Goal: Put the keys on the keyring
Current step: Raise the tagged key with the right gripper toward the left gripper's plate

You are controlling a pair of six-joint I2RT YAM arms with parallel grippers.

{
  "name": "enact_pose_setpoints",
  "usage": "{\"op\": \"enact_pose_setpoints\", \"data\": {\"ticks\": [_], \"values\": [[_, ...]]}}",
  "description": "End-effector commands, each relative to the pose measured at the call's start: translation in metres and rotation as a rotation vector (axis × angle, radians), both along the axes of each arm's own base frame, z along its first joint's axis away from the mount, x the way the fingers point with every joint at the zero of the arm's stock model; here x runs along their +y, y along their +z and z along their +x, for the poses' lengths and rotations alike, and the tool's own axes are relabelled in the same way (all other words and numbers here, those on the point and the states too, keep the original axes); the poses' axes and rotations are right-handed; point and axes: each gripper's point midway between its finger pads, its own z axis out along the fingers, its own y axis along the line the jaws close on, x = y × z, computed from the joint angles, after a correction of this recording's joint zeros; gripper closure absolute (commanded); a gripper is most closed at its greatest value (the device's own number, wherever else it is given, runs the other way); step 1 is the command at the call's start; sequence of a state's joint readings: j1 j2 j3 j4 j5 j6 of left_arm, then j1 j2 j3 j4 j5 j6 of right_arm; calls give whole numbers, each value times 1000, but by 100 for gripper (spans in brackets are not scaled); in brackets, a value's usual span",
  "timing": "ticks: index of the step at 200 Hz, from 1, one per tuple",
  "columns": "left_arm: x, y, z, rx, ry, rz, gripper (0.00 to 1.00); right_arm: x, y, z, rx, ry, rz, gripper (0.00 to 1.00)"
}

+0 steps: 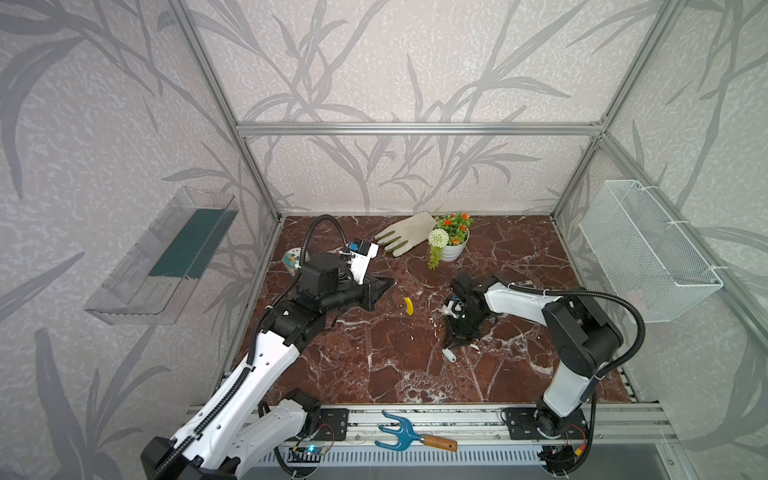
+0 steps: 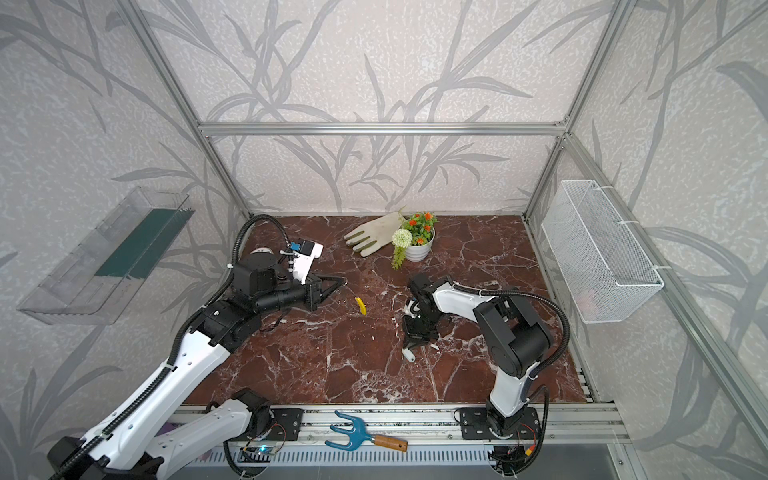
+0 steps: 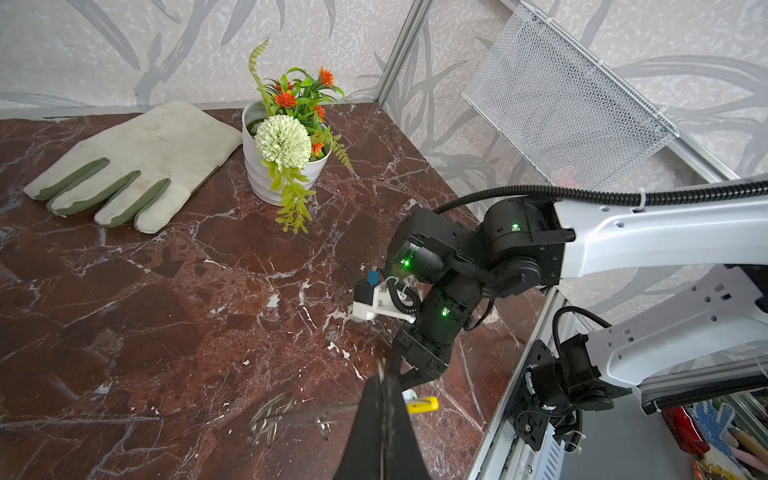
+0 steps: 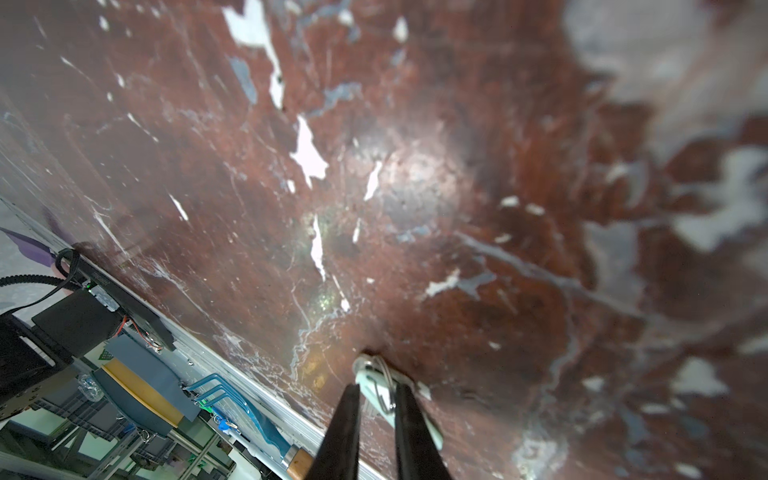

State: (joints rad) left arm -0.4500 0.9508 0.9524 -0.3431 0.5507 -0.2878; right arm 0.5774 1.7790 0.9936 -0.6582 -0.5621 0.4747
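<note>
The keyring shows as a thin grey wire with a yellow sleeve (image 1: 409, 306) (image 2: 362, 306) (image 3: 422, 404), held well above the marble table. My left gripper (image 1: 392, 283) (image 2: 344, 281) (image 3: 382, 374) is shut on that wire; blurred small wire rings (image 3: 270, 415) hang on it on the side away from the sleeve. The keys' white tag (image 4: 374, 376) (image 1: 449, 354) (image 2: 408, 354), with a wire loop on it, sits between the fingers of my right gripper (image 4: 376, 386) (image 1: 455, 347) (image 2: 411, 347), which is closing on it low over the table. The key blades are hidden.
A work glove (image 1: 405, 237) and a white flower pot (image 1: 453, 245) sit at the back. A round tin (image 1: 293, 259) lies behind the left arm. A blue hand rake (image 1: 399, 432) rests on the front rail. A mesh basket (image 1: 648, 249) hangs on the right wall, a clear shelf (image 1: 162, 257) on the left.
</note>
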Motion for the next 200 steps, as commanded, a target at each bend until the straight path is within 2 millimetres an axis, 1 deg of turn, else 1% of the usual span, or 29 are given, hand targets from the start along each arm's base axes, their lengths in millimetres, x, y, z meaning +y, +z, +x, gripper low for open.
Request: {"op": "enact_pose_setpoints", "data": {"ticks": [1,46,55,87,113,129,173,183,186,200], "values": [[-3,7,1,-40,-16,-12,100,2,5,-2,4,5,8,83],[-2,7,0,-39,-16,-12,100,0,5,0,-11,6,-6,86],[-2,7,0,-40,-15,-12,100,0,5,1,-15,6,-6,88],[-3,6,0,-36,-17,-13,100,-1,3,1,-15,5,-14,89],[-2,7,0,-37,-17,-12,100,-2,1,0,-21,2,-14,97],[-2,7,0,-37,-16,-11,100,-2,3,2,-31,0,-10,99],[-3,7,0,-39,-17,-11,100,0,13,5,-74,7,14,100],[-3,8,0,-41,-19,-12,100,-1,12,5,-76,9,14,100],[-3,8,1,-40,-17,-12,100,1,20,6,-99,9,29,100],[-4,9,2,-42,-19,-15,100,1,25,7,-127,8,42,100]]}}
